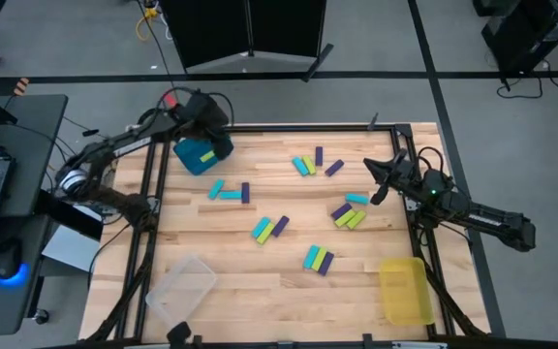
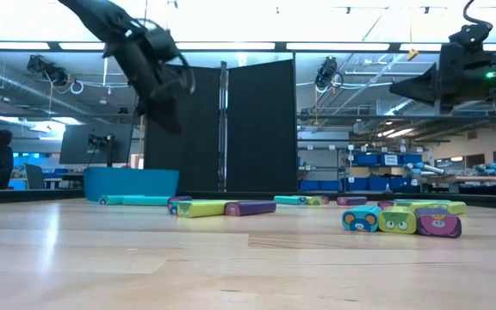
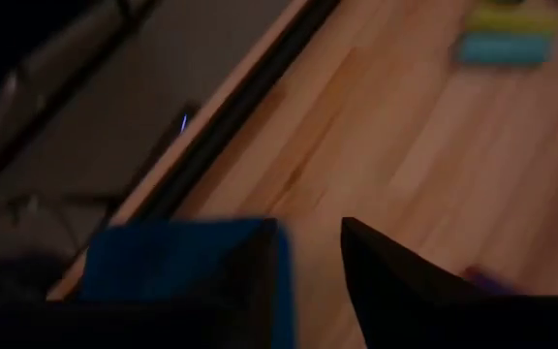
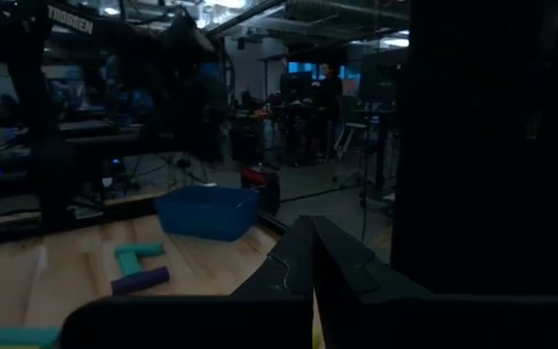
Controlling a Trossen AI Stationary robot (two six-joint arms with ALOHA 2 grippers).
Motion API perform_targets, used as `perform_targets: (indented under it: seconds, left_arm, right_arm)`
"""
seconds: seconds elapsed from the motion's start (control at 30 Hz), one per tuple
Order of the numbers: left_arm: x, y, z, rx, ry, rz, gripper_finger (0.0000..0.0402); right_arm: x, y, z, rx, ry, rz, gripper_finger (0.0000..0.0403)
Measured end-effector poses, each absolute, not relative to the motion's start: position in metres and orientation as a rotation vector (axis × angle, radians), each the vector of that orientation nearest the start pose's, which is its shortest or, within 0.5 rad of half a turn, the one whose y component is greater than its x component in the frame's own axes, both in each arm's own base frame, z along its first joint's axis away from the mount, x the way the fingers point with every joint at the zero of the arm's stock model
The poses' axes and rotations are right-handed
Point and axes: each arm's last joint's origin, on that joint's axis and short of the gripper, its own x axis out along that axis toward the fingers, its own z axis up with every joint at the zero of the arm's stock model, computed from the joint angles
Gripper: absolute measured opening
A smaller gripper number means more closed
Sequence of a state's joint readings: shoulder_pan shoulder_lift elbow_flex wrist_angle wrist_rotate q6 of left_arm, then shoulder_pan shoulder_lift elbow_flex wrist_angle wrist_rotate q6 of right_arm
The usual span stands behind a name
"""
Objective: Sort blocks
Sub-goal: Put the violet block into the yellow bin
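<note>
1. Pale wooden planks form the table (image 1: 260, 281), framed by dark rails, with grey floor around it and a laptop desk off its left side.
2. At the far left corner sits a blue bin (image 1: 200, 154) holding a lime piece; the left gripper (image 1: 213, 124) hangs above it, fingers (image 3: 395, 281) parted with nothing between them.
3. Near the front left lies a clear bin (image 1: 180, 288).
4. Across the middle the blocks (image 1: 269, 229) lie scattered in cyan, lime and purple: a group beside the blue bin, groups of three at centre, more toward the far edge and right.
5. At the right, the right gripper (image 1: 374, 171) is raised over the far-right blocks, fingers pressed together, carrying nothing.
6. A yellow bin (image 1: 405, 290) rests at the front right.
</note>
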State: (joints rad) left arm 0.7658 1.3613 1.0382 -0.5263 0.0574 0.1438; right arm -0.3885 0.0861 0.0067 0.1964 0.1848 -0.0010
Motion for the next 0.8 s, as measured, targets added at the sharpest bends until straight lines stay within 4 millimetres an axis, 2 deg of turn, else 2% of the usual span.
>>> perform_targets:
  seconds: [0.13,0.23,0.57,0.8]
  left_arm:
    - [0.21,0.171,0.278,-0.152,0.715,0.56,0.0095]
    - [0.213,0.158,0.278,-0.108,0.656,0.523,0.0085]
    - [0.22,0.14,0.263,-0.044,0.459,0.408,0.0063]
    - [0.23,0.116,0.261,0.014,0.322,0.319,0.0037]
  right_arm:
    - [0.094,-0.044,0.176,-0.004,-0.095,-0.56,0.0008]
    - [0.096,-0.044,0.177,0.015,-0.075,-0.542,0.0007]
    - [0.112,-0.048,0.201,0.042,-0.005,-0.453,0.0007]
    - [0.131,-0.055,0.208,0.087,0.096,-0.441,0.0007]
